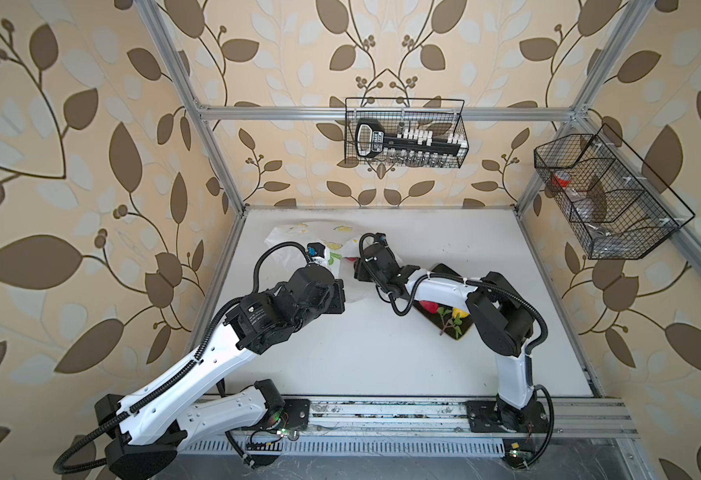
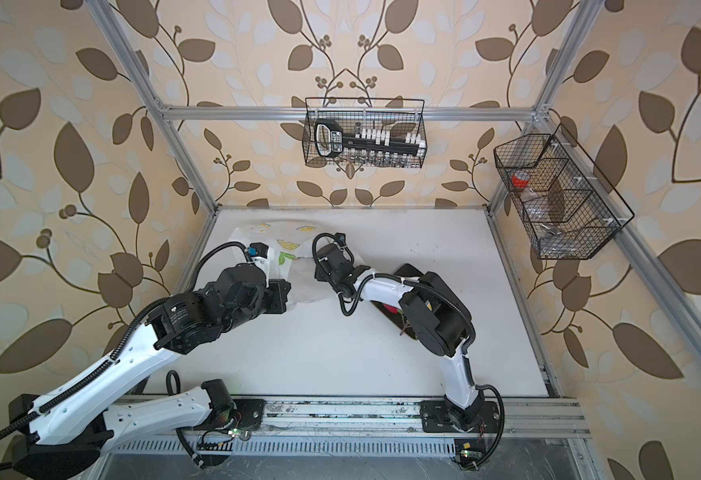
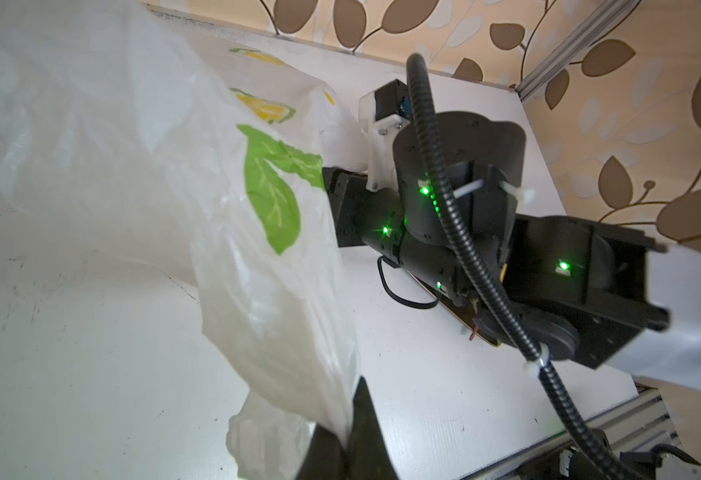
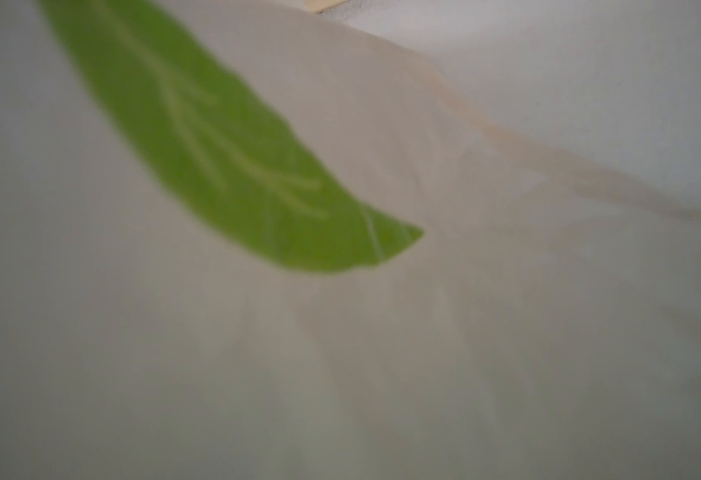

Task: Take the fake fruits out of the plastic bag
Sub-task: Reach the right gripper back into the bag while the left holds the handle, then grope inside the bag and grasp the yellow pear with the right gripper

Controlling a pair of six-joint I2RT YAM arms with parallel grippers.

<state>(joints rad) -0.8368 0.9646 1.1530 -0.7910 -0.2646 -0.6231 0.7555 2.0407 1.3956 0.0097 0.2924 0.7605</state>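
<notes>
Showing one bag [image 1: 286,239], two fruits [image 1: 428,306] on plate [image 1: 437,318].

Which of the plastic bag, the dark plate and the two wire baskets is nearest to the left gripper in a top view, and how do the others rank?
From the left gripper:
1. plastic bag, pinched in its jaws.
2. dark plate, on the table to the right.
3. back-wall basket, hung behind.
4. right-wall basket, far right.
</notes>
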